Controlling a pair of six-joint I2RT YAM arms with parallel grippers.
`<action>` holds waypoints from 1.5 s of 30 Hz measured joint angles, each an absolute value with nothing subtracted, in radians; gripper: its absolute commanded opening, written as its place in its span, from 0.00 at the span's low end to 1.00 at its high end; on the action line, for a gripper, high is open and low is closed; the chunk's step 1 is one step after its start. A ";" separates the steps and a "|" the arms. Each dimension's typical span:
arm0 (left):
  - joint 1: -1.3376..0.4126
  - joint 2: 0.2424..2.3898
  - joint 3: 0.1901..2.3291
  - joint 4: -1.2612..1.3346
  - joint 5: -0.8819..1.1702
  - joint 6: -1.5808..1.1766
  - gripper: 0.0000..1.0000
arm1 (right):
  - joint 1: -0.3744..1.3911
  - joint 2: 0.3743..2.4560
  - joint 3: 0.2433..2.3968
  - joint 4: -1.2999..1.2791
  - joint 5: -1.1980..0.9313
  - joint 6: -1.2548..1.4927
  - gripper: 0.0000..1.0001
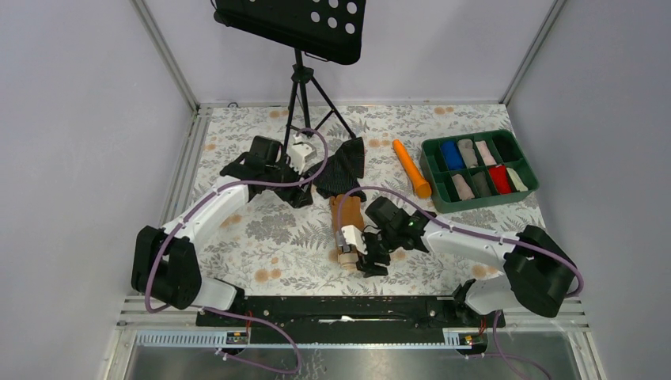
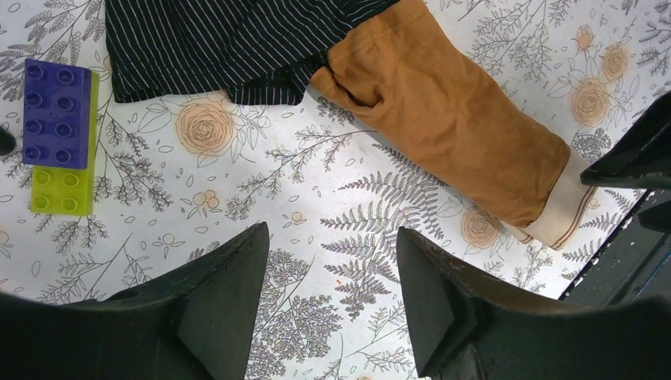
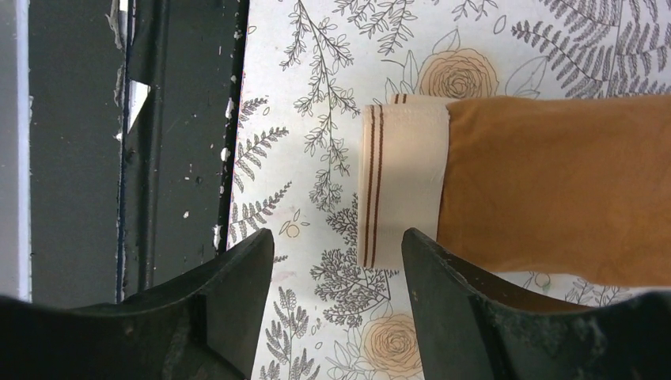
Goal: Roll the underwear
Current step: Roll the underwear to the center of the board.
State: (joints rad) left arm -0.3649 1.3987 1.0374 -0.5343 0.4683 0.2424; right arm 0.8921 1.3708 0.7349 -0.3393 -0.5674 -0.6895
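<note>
your right gripper [image 3: 336, 237] sits closest, fingers spread and empty, just short of the pale waistband [image 3: 403, 178] of the underwear [image 3: 554, 182]. it lies flat on the table [image 3: 316, 119] as a folded strip, long axis running from that waistband end toward the black garment [image 2: 237, 47]. the left gripper [image 2: 332, 233], also spread and empty, hangs farther off, so your right arm is nearer.

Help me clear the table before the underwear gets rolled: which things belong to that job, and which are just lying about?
Job: brown underwear; right gripper, open by its waistband.
Lying about: black striped garment; orange cylinder; toy bricks; green tray of rolled cloths; music stand.
</note>
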 measured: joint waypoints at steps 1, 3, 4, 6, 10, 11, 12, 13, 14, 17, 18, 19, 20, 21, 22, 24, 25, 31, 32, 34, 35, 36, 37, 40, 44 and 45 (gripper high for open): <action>-0.362 1.402 1.037 -0.533 0.469 0.240 0.64 | 0.897 1.378 0.735 -0.331 -0.565 -0.696 0.67; -0.357 1.408 1.037 -0.529 0.469 0.237 0.64 | 0.910 1.393 0.735 -0.320 -0.558 -0.708 0.67; -0.355 1.409 1.037 -0.529 0.469 0.236 0.64 | 0.913 1.404 0.735 -0.314 -0.553 -0.715 0.67; -0.352 1.410 1.037 -0.529 0.471 0.235 0.64 | 0.918 1.423 0.735 -0.296 -0.536 -0.729 0.67; -0.351 1.409 1.038 -0.528 0.485 0.235 0.64 | 0.926 1.461 0.719 -0.245 -0.497 -0.768 0.64; -0.351 1.409 1.038 -0.527 0.487 0.235 0.64 | 0.931 1.468 0.715 -0.237 -0.489 -0.777 0.63; -0.351 1.409 1.038 -0.528 0.493 0.235 0.64 | 0.939 1.475 0.714 -0.224 -0.476 -0.789 0.63; -0.351 1.409 1.038 -0.528 0.502 0.235 0.64 | 0.947 1.478 0.714 -0.210 -0.466 -0.796 0.63; -0.351 1.409 1.038 -0.528 0.509 0.235 0.64 | 0.955 1.481 0.714 -0.201 -0.456 -0.802 0.62; -0.351 1.406 1.038 -0.529 0.525 0.235 0.64 | 0.965 1.484 0.715 -0.194 -0.440 -0.812 0.62; -0.351 1.403 1.038 -0.529 0.529 0.236 0.64 | 0.967 1.483 0.717 -0.197 -0.435 -0.815 0.62; -0.351 1.398 1.038 -0.529 0.530 0.237 0.64 | 0.968 1.482 0.721 -0.205 -0.432 -0.816 0.62; -0.351 1.393 1.039 -0.529 0.533 0.239 0.64 | 0.969 1.478 0.728 -0.220 -0.428 -0.817 0.62; -0.351 1.386 1.039 -0.529 0.536 0.242 0.63 | 0.969 1.474 0.735 -0.238 -0.426 -0.817 0.62; -0.351 1.381 1.039 -0.529 0.539 0.246 0.63 | 0.969 1.467 0.747 -0.266 -0.421 -0.818 0.62; -0.351 1.370 1.038 -0.525 0.542 0.256 0.63 | 0.969 1.455 0.776 -0.318 -0.409 -0.819 0.61; -0.351 1.362 1.035 -0.517 0.545 0.262 0.63 | 0.969 1.450 0.791 -0.336 -0.406 -0.819 0.61; -0.352 1.307 0.941 -0.455 0.564 0.297 0.63 | 0.969 1.443 0.810 -0.353 -0.405 -0.818 0.61; -0.353 1.307 0.933 -0.455 0.564 0.300 0.63 | 0.969 1.444 0.802 -0.343 -0.404 -0.819 0.61; -0.353 1.306 0.925 -0.455 0.564 0.302 0.62 | 0.969 1.453 0.785 -0.324 -0.403 -0.820 0.60; -0.353 1.306 0.924 -0.453 0.564 0.303 0.62 | 0.970 1.463 0.772 -0.309 -0.403 -0.824 0.59; -0.353 1.306 0.924 -0.453 0.564 0.303 0.62 | 0.970 1.477 0.760 -0.296 -0.403 -0.828 0.58; -0.353 1.303 0.924 -0.453 0.564 0.304 0.62 | 0.970 1.494 0.750 -0.282 -0.402 -0.841 0.57; -0.353 1.282 0.924 -0.453 0.562 0.315 0.62 | 0.976 1.521 0.752 -0.239 -0.373 -0.861 0.50; -0.353 1.249 0.934 -0.459 0.562 0.331 0.62 | 0.992 1.554 0.768 -0.205 -0.321 -0.888 0.18; -0.353 1.246 0.942 -0.462 0.562 0.334 0.62 | 0.992 1.565 0.779 -0.205 -0.317 -0.895 0.15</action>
